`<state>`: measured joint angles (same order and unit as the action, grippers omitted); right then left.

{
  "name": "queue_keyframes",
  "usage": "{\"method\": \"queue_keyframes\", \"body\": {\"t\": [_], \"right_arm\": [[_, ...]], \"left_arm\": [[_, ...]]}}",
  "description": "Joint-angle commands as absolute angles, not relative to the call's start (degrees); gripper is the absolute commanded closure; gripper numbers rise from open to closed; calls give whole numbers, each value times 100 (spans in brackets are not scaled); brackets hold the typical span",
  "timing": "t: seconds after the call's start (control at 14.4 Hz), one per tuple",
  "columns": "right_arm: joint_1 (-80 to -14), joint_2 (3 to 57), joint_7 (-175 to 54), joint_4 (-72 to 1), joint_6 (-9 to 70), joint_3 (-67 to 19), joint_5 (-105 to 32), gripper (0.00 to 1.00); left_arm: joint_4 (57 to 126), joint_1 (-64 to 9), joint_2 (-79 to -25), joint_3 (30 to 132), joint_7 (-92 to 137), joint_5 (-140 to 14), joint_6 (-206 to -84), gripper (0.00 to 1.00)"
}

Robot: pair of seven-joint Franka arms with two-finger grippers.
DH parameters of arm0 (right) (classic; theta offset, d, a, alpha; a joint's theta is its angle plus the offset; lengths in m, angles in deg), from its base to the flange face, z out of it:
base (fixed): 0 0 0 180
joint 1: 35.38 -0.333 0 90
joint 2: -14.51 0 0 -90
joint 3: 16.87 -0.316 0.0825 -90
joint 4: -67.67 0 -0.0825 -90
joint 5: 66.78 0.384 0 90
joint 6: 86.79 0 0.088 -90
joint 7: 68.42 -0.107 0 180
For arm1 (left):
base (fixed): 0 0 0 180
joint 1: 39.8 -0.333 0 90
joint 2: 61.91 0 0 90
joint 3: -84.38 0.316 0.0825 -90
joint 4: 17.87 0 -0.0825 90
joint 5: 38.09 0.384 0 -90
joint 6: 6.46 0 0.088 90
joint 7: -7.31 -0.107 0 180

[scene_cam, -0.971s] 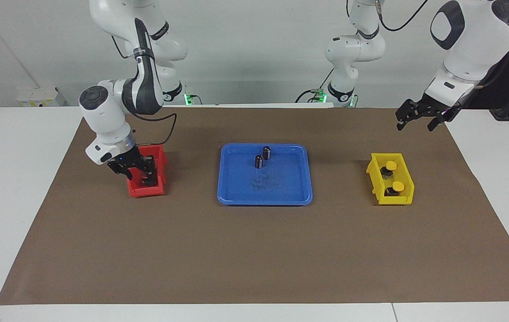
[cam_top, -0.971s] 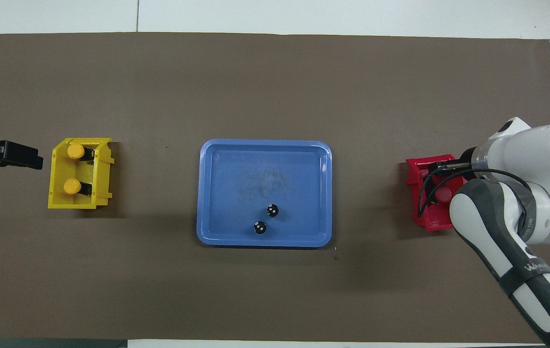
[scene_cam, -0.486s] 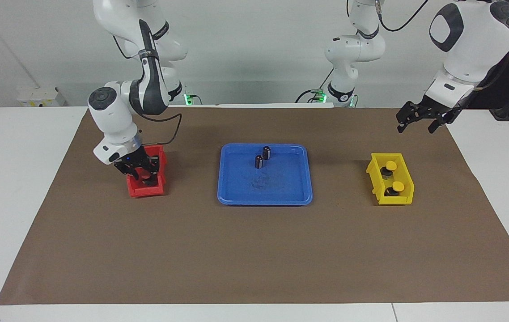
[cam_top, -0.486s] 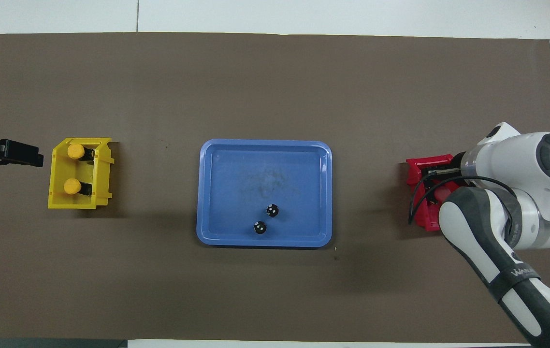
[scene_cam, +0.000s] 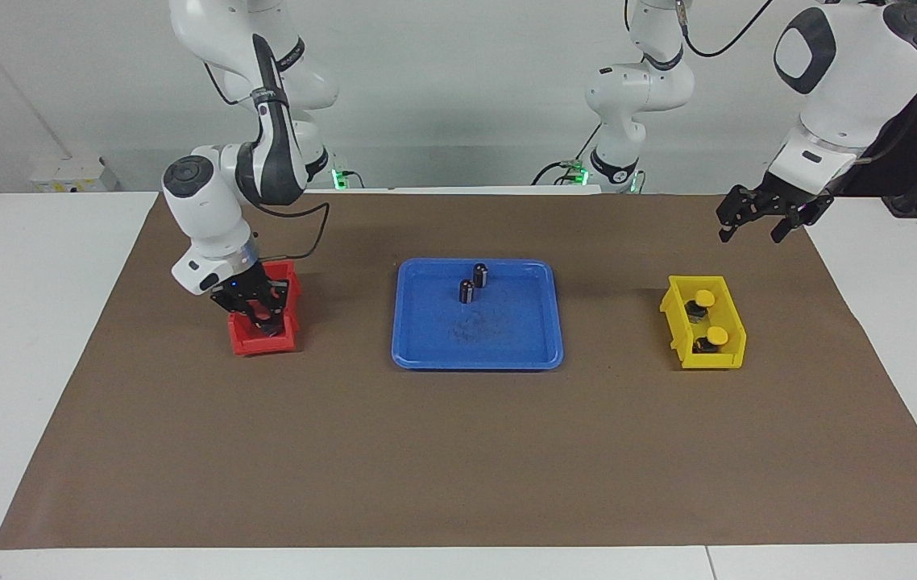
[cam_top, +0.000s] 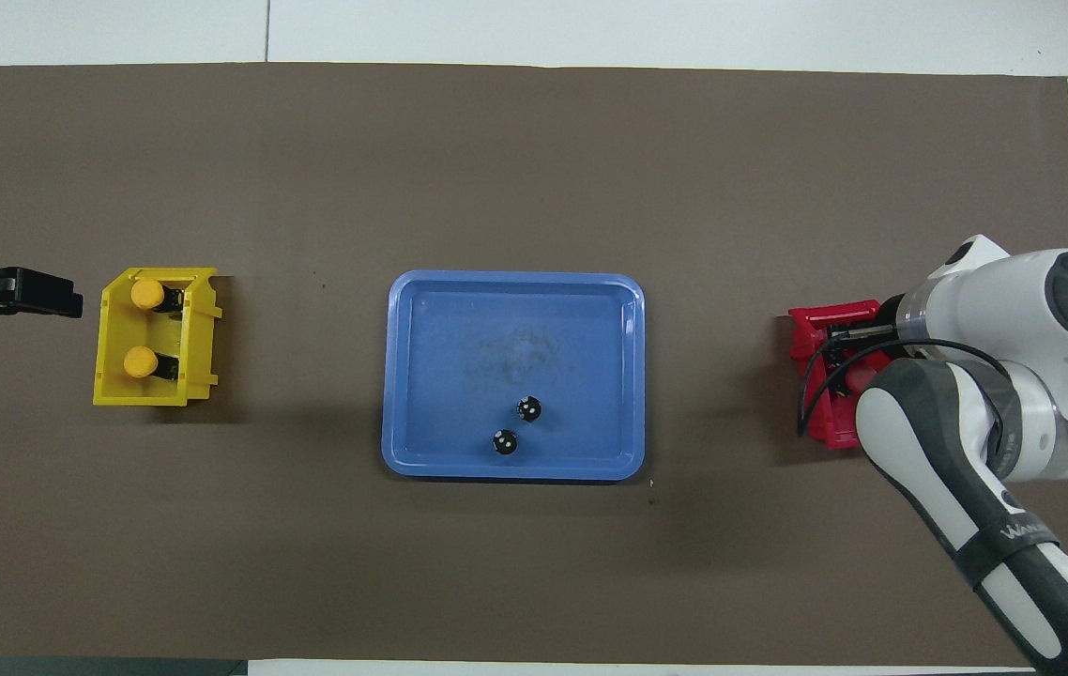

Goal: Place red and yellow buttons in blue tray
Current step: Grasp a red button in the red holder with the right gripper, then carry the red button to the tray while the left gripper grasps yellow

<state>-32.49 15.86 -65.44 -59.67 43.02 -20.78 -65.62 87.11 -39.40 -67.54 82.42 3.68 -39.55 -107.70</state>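
Note:
The blue tray (scene_cam: 507,342) (cam_top: 459,319) lies mid-table. Two yellow buttons (scene_cam: 700,300) (scene_cam: 716,335) sit in a small yellow bin (scene_cam: 728,358); they also show in the overhead view (cam_top: 147,294) (cam_top: 140,361). My right gripper (scene_cam: 261,314) reaches down into a small red bin (scene_cam: 261,345) (cam_top: 811,329). One red button's cap (cam_top: 861,376) shows there beside the wrist; the other red button is hidden. My left gripper (scene_cam: 751,227) (cam_top: 18,291) hangs open and empty over the mat's edge at the left arm's end.
Two black cylinders (scene_cam: 480,275) (scene_cam: 466,291) with white-dotted tops stand in the tray's part nearer to the robots, also in the overhead view (cam_top: 528,408) (cam_top: 504,442). A brown mat (scene_cam: 458,451) covers the table. The right arm's forearm (cam_top: 956,488) covers part of the red bin from above.
My right gripper has shifted inside the red bin toward the tray, and its wrist has turned more upright. My left gripper has barely moved.

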Motion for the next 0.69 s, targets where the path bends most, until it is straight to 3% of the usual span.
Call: {"method": "queue_keyframes", "body": {"t": [0.0, 0.21, 0.28, 0.42, 0.62], "right_arm": [[-3265, 1924, -6587, -4682, 3120, -2100, -6520, 79], [-3983, 2302, -7523, -3625, 2607, -2092, -6511, 79], [-4386, 2408, -8285, -3483, 2676, -2092, -6502, 81], [-5108, 2540, -9702, -3472, 3079, -2100, -6502, 83], [-5980, 2969, -10873, -3411, 3606, -2100, -6564, 81]], "left_arm": [[9374, -4007, -6632, 8219, 335, -4064, -11812, 11], [9437, -3919, -5912, 8219, 379, -4072, -12667, 21], [9489, -3919, -5788, 8227, 432, -4064, -12861, 28], [9770, -3980, -5752, 8227, 406, -4064, -13273, 34], [10000, -3989, -5594, 8227, 380, -4064, -13724, 35]]}}
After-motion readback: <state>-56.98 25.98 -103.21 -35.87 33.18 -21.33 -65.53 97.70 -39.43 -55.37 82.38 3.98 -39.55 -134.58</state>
